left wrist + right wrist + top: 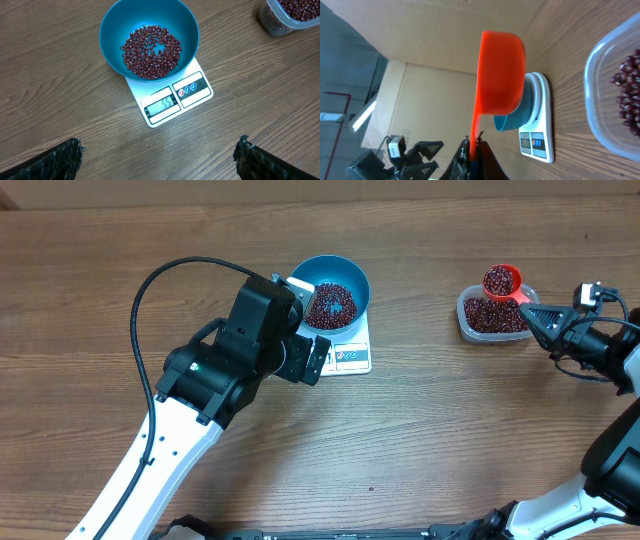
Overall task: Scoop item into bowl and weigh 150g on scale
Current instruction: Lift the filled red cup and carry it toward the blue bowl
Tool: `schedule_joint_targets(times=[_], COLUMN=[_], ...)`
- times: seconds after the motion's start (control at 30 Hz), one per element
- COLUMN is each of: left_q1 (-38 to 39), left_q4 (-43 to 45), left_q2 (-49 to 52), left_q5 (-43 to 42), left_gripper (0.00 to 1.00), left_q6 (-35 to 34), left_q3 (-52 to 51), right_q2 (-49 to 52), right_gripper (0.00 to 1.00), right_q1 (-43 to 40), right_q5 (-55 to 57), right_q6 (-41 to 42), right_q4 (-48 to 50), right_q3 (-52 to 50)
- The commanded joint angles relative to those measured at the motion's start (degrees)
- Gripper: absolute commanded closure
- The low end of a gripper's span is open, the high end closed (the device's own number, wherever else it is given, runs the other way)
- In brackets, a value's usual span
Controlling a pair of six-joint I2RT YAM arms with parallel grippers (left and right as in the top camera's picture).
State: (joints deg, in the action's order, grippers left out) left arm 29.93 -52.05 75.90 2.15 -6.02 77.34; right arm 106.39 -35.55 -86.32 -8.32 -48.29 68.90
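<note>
While the left gripper (160, 146) hangs over the table (420, 440) on the near side of the scale (199, 79), we note its fingers (62, 161) set wide apart with nothing between them. In the overhead view that arm reaches in from the near left, and its wrist covers the left part of the scale.

Blue bowl (112, 30) sits upright on the scale's platform, covering its far part. Beans (151, 51) lie in a loose layer across the bowl's bottom, with a small bare patch of blue near the middle. Display (162, 105) on the scale's near edge is lit; we read 55. Button panel is just right of it.

Well off to the right stands a clear plastic tub (463, 318), holding more of the same beans. Right gripper (476, 146) is clamped together on the thin handle of an orange-red scoop (502, 280). From overhead we see the scoop's cup loaded with beans and held level over the tub's far edge. From the right wrist view the cup is clear of the tub, with the bowl and scale behind it.
</note>
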Motion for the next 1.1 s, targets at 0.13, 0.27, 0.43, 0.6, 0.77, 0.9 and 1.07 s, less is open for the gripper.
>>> schedule_joint_targets(times=[0.13, 0.27, 0.43, 0.6, 0.77, 0.9, 1.07], left_q1=[0.2, 0.2, 0.2, 0.2, 0.2, 0.2, 0.2], left_q4=[0.2, 0.2, 0.2, 0.2, 0.2, 0.2, 0.2], left_q2=[0.3, 0.3, 0.3, 0.3, 0.3, 0.3, 0.3], left_q5=[-0.3, -0.3, -0.3, -0.3, -0.3, -0.3, -0.3], left_gripper=[0.0, 0.0, 0.01, 0.0, 0.01, 0.0, 0.0], left_q6=[-0.2, -0.2, -0.2, -0.2, -0.2, -0.2, -0.2], left_q3=[0.9, 0.9, 0.9, 0.9, 0.9, 0.9, 0.9], right_q2=[0.3, 0.3, 0.3, 0.3, 0.3, 0.3, 0.3], right_gripper=[0.96, 0.96, 0.96, 0.96, 0.96, 0.96, 0.96], right_q1=[4.4, 8.8, 14.0, 17.2, 20.2, 22.4, 25.9], right_q5=[-3.6, -3.6, -3.6, -3.6, -3.6, -3.2, 0.0], right_q6=[-1.1, -0.9, 1.1, 8.7, 13.6, 18.3, 25.9], right_q4=[0.0, 0.6, 2.6, 8.7, 13.9, 18.4, 25.1], right_q3=[-0.3, -0.3, -0.3, -0.3, -0.3, -0.3, -0.3])
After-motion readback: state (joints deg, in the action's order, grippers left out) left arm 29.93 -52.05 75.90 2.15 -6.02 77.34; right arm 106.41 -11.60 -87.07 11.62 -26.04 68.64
